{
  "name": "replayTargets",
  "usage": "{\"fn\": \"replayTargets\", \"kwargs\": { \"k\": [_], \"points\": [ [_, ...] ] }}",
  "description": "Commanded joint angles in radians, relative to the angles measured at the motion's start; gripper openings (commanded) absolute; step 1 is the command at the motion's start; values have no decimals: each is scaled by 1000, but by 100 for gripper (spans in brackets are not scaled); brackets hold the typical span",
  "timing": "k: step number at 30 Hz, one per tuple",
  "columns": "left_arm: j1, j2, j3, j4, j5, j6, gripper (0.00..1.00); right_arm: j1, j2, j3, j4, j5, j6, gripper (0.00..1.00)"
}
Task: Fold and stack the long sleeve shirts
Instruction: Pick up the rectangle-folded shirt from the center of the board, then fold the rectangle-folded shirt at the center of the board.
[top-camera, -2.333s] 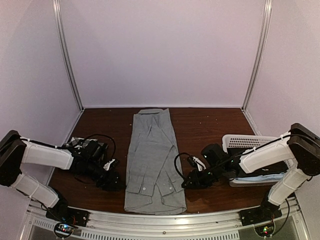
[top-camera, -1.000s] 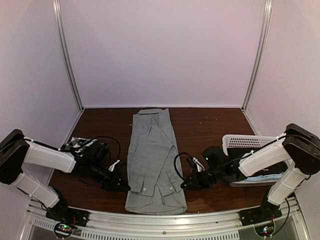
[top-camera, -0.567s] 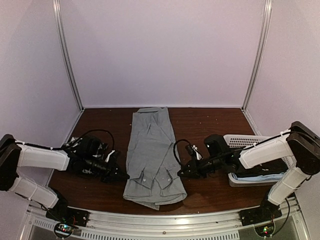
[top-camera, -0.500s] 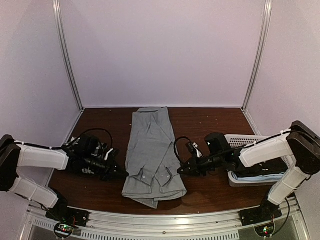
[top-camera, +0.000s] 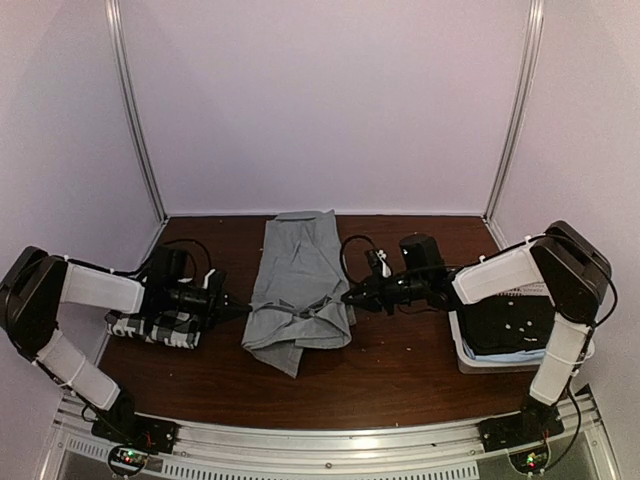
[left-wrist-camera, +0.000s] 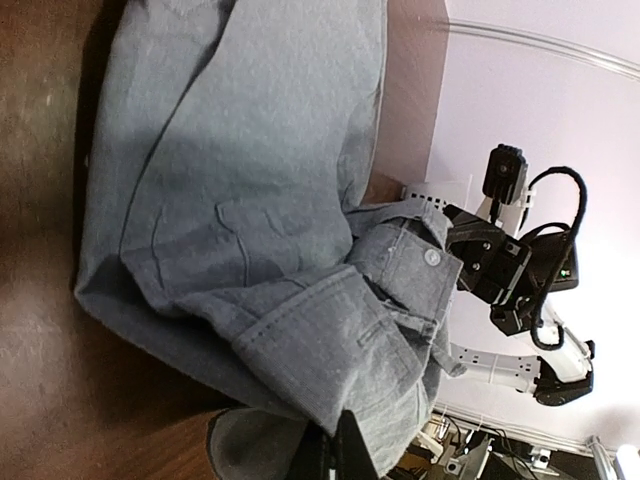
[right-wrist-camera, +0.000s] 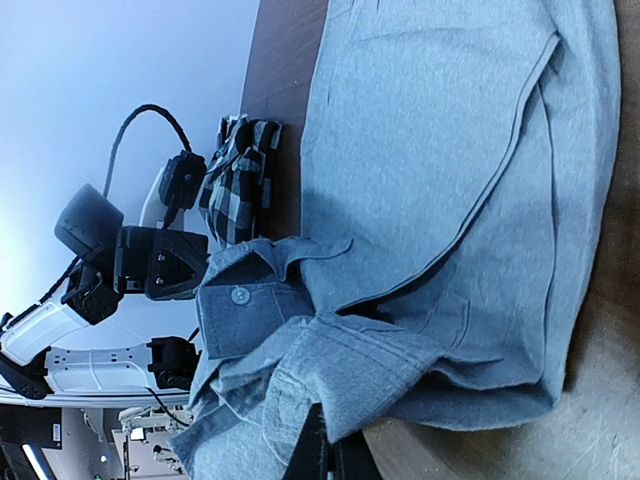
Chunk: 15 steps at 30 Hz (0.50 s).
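Our left claw (top-camera: 236, 308) is pinched tight on the left edge of the grey shirt (top-camera: 300, 265), with cloth bunched between its tips in the wrist view. Our right claw (top-camera: 350, 297) is clamped the same way on the shirt's right edge, level with the left one across the cloth. Between the two, the near part of the shirt is raised off the table (top-camera: 400, 375) and sags in folds, a buttoned cuff (left-wrist-camera: 410, 262) on top. The collar end lies flat toward the table's far edge. The checked shirt (top-camera: 155, 328), folded small, lies by our left wrist, apart from the grey one. A white basket (top-camera: 510, 362) holding something dark stands at the right.
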Motion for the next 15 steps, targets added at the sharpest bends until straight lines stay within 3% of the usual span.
{"fn": "replayTargets", "kwargs": {
  "k": [1,11,15],
  "points": [
    [42,115,66,125,18,-6,0,-47,88,71,46,20,3,0],
    [47,312,133,219,-9,4,0,-75,237,144,60,48,-3,0],
    [49,298,137,202,-29,17,0,-82,215,135,41,57,-25,9]
  ]
}}
